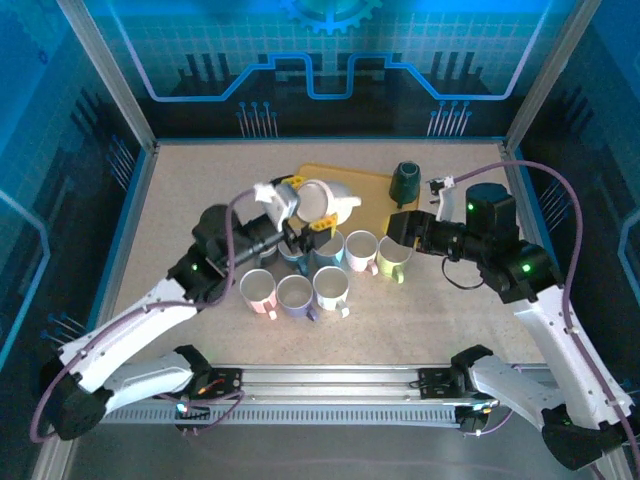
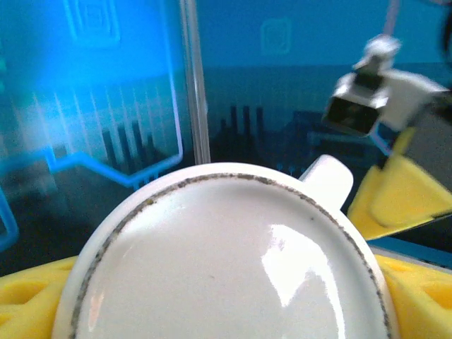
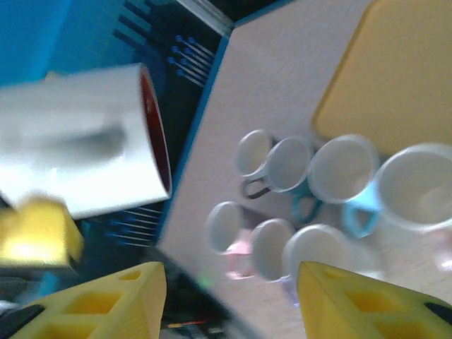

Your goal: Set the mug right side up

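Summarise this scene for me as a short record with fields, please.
left end effector: shut on white mug, held above the table
white mug: tilted on its side, dark red inside
right end effector: open, empty
dark green mug: on yellow board, apparently upside down
other mugs: upright cluster on table

blue-tinted light; glare on the mug (image 2: 226, 268); right wrist view blurred, perhaps by motion

Robot lab cell: aluminium frame (image 1: 107, 70), blue panels (image 1: 400, 50).
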Controlling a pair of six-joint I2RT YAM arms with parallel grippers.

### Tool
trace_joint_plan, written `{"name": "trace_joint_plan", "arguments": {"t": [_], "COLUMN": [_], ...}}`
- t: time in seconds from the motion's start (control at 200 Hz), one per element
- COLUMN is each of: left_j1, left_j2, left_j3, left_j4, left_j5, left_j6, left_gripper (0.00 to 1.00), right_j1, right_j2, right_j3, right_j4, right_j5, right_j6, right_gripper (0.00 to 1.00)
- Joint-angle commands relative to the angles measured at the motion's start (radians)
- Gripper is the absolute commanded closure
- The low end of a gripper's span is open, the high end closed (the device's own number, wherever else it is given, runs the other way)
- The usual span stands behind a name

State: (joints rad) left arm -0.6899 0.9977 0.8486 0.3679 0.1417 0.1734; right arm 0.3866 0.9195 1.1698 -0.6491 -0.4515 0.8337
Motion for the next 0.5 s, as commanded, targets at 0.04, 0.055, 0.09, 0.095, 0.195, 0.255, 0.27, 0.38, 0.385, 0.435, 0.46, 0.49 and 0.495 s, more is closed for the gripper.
{"name": "trace_joint_plan", "arguments": {"t": [0.04,0.055,0.09,0.095,0.195,0.255,0.27,0.38,0.385,0.435,0.46,0.49,0.495], "left_j1": [-0.012,-0.014,-0.021,-0.022,-0.052,-0.066,-0.069,-0.100,-0.102,-0.123,-0.132,-0.140,-0.142], "left_j2": [-0.085,-0.090,-0.100,-0.102,-0.131,-0.141,-0.144,-0.153,-0.154,-0.158,-0.159,-0.160,-0.161], "left_j3": [-0.116,-0.124,-0.132,-0.133,-0.149,-0.154,-0.156,-0.160,-0.160,-0.158,-0.158,-0.157,-0.157], "left_j4": [0.380,0.389,0.388,0.387,0.350,0.344,0.343,0.324,0.322,0.306,0.303,0.301,0.300], "left_j5": [-0.056,-0.050,-0.035,-0.034,-0.011,-0.017,-0.017,-0.009,-0.009,-0.012,-0.017,-0.023,-0.024], "left_j6": [0.252,0.269,0.309,0.315,0.445,0.504,0.518,0.615,0.621,0.668,0.684,0.696,0.699], "left_gripper": [0.48,0.48,0.49,0.49,0.49,0.50,0.50,0.52,0.52,0.53,0.53,0.53,0.53], "right_j1": [-0.020,-0.020,-0.020,-0.021,-0.011,0.002,0.008,0.024,0.023,0.022,0.018,0.015,0.014], "right_j2": [0.037,0.038,0.035,0.035,0.020,0.008,0.005,-0.015,-0.015,-0.021,-0.025,-0.029,-0.031], "right_j3": [-0.051,-0.062,-0.088,-0.091,-0.148,-0.176,-0.181,-0.182,-0.182,-0.191,-0.197,-0.207,-0.209], "right_j4": [0.154,0.178,0.230,0.239,0.356,0.444,0.460,0.485,0.486,0.518,0.541,0.568,0.575], "right_j5": [-0.236,-0.249,-0.271,-0.274,-0.297,-0.301,-0.300,-0.274,-0.275,-0.273,-0.274,-0.268,-0.267], "right_j6": [0.391,0.418,0.477,0.487,0.627,0.705,0.721,0.743,0.743,0.762,0.781,0.807,0.811], "right_gripper": [0.45,0.45,0.44,0.44,0.43,0.42,0.42,0.41,0.42,0.42,0.43,0.43,0.44]}}
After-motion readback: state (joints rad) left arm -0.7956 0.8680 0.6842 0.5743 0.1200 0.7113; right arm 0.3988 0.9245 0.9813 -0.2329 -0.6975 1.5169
